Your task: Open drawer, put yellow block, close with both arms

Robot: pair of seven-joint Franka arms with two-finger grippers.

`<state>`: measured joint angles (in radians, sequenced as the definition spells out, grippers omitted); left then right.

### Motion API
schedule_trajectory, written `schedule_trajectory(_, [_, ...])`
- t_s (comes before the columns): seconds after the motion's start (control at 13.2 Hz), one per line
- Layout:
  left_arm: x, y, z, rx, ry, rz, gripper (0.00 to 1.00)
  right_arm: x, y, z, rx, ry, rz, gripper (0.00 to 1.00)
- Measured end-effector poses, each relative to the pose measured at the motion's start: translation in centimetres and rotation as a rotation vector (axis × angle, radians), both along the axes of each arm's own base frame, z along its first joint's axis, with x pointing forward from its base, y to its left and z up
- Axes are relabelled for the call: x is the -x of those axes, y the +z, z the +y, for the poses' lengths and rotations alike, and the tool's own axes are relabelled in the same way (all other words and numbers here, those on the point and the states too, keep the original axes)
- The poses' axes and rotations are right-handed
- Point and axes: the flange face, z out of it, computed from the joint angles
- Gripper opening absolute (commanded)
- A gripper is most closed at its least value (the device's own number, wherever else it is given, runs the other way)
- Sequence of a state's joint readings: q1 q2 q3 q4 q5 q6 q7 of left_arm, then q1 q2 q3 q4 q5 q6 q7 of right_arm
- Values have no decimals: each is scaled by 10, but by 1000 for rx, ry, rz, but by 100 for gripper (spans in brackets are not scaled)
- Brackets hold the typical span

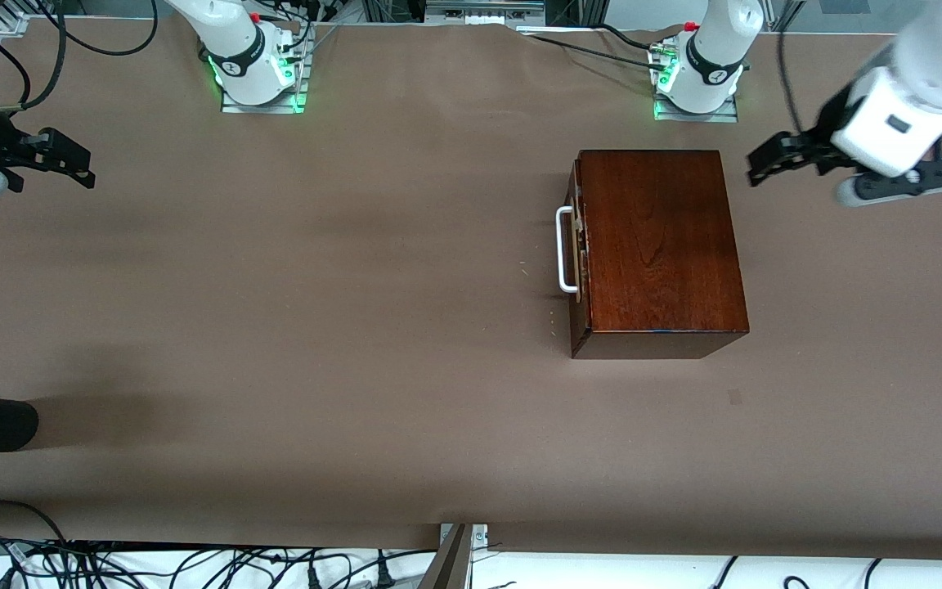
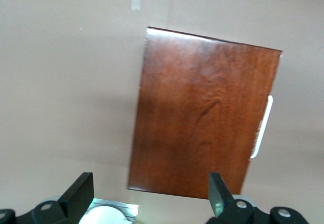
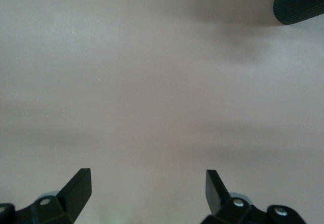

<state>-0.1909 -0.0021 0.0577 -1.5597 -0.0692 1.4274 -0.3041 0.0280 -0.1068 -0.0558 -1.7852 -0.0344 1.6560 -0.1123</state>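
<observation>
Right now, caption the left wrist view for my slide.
Open left claw hovers over the mahogany box, drawer shut, white handle showing.

The wooden box (image 1: 659, 245) is standing on the brown worktop (image 1: 316, 327). Its white handle (image 1: 565, 249) faces the open stretch toward the right arm's end.

Only bare matte brown table covering (image 3: 152, 92) is being shown under the right arm's black two-finger gripper (image 3: 148, 188), which is being held up in the air with its fingers (image 3: 78, 183) spread wide apart and nothing between them. A dark ribbed cylindrical object (image 3: 299, 4) is being caught at one corner, with a soft shadow being cast beside it on the covering.
</observation>
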Motion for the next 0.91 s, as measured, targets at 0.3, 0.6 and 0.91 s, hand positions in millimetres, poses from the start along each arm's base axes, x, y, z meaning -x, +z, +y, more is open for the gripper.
schedule_trajectory(0.3, [-2, -1, 24, -7, -72, -9, 100, 0, 0, 0, 0, 0, 0, 100])
schedule_trajectory(0.6, [-2, -1, 24, -8, -75, -10, 100, 0, 0, 0, 0, 0, 0, 100])
schedule_trajectory(0.91, [-2, -1, 24, -8, -75, -10, 100, 0, 0, 0, 0, 0, -1, 100])
